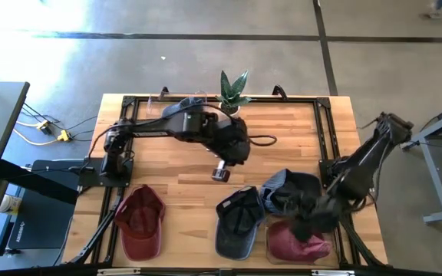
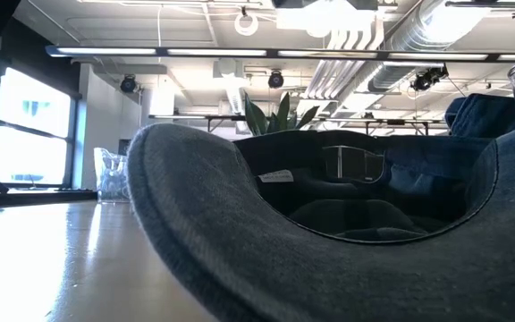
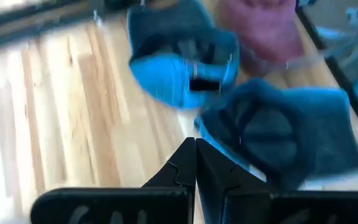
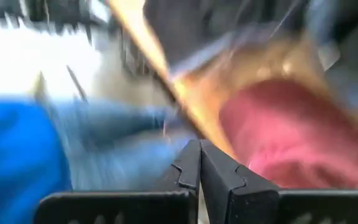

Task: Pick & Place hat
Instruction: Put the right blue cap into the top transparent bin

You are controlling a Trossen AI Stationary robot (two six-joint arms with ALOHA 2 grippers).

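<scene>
Several hats lie along the table's near edge. A red hat is at the left. A denim-blue hat lies in the middle with its inside up and fills the low view. A dark blue hat and a second red hat lie at the right. My left gripper hangs shut above bare wood at the table's middle, short of the blue hats. My right gripper is shut above the right red hat, with nothing between its fingers.
A potted plant stands at the table's far edge, and a bluish thing sits beside it. A black frame runs around the tabletop. Bare wood lies between the left arm and the near hats.
</scene>
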